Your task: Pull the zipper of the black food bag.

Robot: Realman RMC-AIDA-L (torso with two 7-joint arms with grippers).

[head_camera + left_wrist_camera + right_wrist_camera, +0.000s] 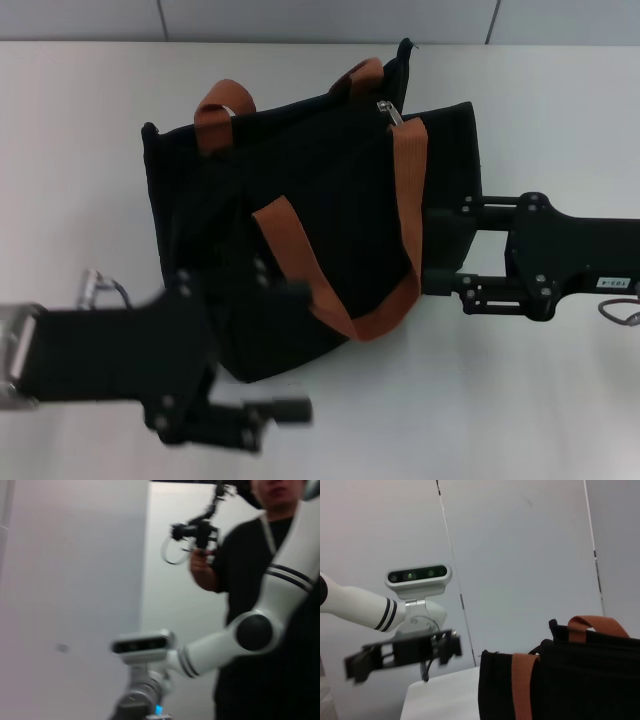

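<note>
Right gripper (pixel 438 248) reaching in from the tabletop's right edge, fingers (pixel 440 215) spread apart, one above the other in the head view, both tips touching the right side of the black food bag (pixel 300 230); whether clamping fabric or only pressing against it, impossible to tell. Left gripper (pixel 285 345) coming in from the near left corner, blurred, fingers parted, one overlapping the bag's near-left side, the other lying past the bag's near edge over bare tabletop (pixel 560 400).

Black food bag sitting around the middle of the white tabletop, leaning a little. Rust-orange strap handles (pixel 400 230) showing: one looping down across the front panel, another arching at the bag's far left corner. Zipper (pixel 388 112), a small silver pull tab, lying at the bag's far edge near the top of the long strap, well apart from both grippers.

In the right wrist view, showing the left gripper (pixel 402 652) hanging beside the bag's (pixel 570 680) edge. In the left wrist view, showing a person in black (pixel 260 580) standing behind a white robot arm (pixel 225 642).
</note>
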